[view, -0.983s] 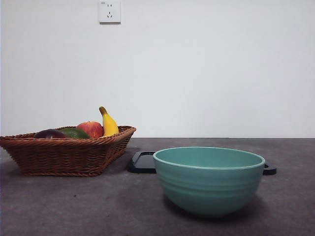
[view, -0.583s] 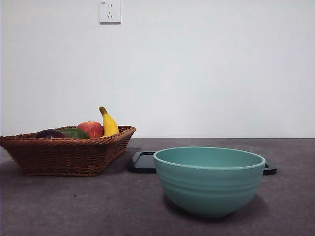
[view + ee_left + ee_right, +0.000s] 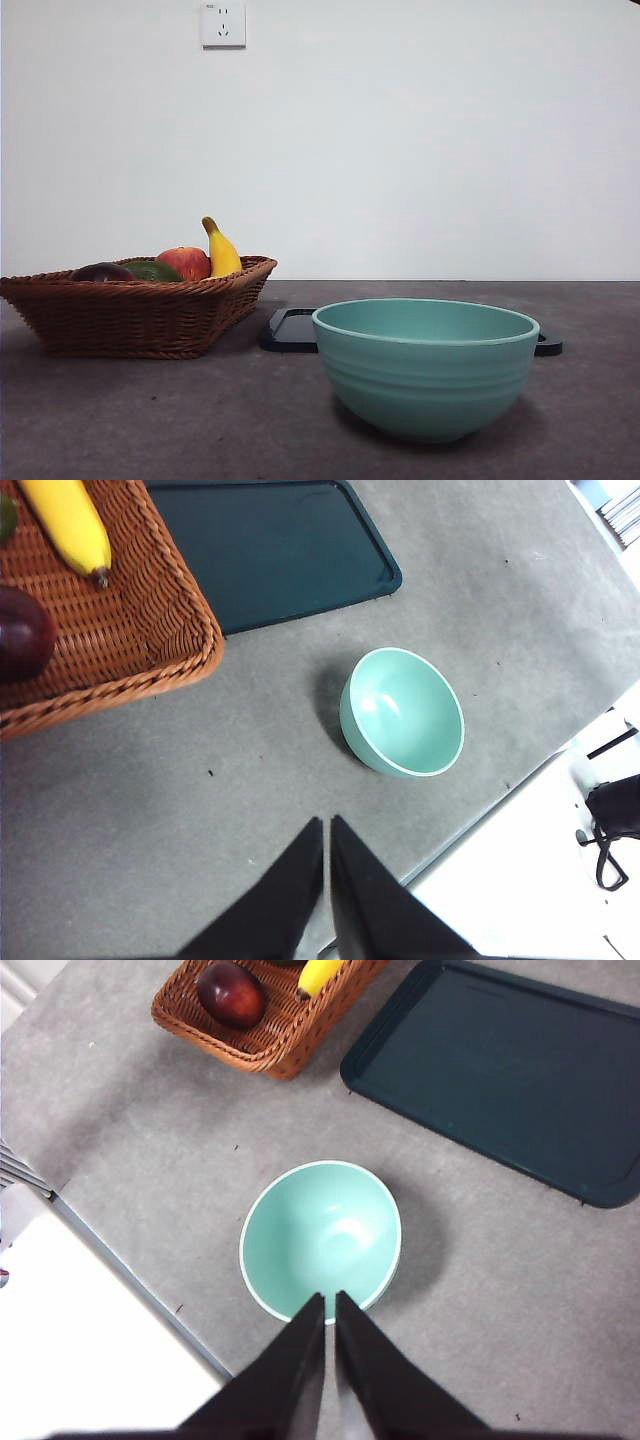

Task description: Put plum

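The plum point(image 3: 100, 272) is dark maroon and lies at the left end of the woven basket point(image 3: 130, 315), beside a dark green fruit point(image 3: 152, 270), a red-yellow apple point(image 3: 184, 262) and a banana point(image 3: 222, 250). In the left wrist view the plum point(image 3: 20, 630) is cut off at the picture's edge. The right wrist view shows the plum point(image 3: 231, 992) near a basket corner. My left gripper point(image 3: 327, 825) is shut and empty, high over bare table beside the bowl. My right gripper point(image 3: 329, 1300) is shut and empty, high above the table, right of the teal bowl point(image 3: 320, 1235). Neither arm shows in the front view.
A teal bowl point(image 3: 425, 365) stands empty at the front, right of the basket. Behind it lies a flat dark tray point(image 3: 290, 330), also empty point(image 3: 500, 1070). The table's edge point(image 3: 470, 825) runs close to the bowl point(image 3: 403, 712).
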`<state>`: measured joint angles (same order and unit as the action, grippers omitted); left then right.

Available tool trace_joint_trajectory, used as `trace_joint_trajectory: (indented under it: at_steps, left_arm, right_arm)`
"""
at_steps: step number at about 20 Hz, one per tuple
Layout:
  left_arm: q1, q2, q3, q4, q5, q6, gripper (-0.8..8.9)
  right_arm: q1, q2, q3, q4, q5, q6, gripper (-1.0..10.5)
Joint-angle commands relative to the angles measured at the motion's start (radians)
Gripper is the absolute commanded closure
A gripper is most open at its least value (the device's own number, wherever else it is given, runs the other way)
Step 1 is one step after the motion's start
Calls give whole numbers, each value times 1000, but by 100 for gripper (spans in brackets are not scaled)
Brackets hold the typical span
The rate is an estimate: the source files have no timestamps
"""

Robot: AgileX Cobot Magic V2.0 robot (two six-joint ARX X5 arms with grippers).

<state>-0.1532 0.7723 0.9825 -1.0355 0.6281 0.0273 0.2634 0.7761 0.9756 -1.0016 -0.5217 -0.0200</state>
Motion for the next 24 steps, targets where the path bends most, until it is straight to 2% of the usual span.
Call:
trace_joint_trajectory:
  at_steps: [1,2,4,5,6,14,24]
  left_arm:
    - [-3,5,24,11,0,18,700]
    - [-3,5,24,11,-5,18,607]
    - [-3,5,24,13,-8,18,420]
    - [-2,5,24,18,-8,18,381]
    - [-3,5,24,24,-12,17,369]
    - [-8,84,24,158,-179,-14,372]
    - [-65,446,31,446,-418,-14,378]
  right_arm:
    - [5,7,20,11,-2,-14,911]
    - [5,7,20,14,-1,-14,835]
    - [5,7,20,21,10,-3,603]
    - [5,7,20,24,21,8,518]
    - [5,7,20,25,27,10,497]
    - [5,7,20,29,26,12,497]
    - [5,7,20,29,26,12,498]
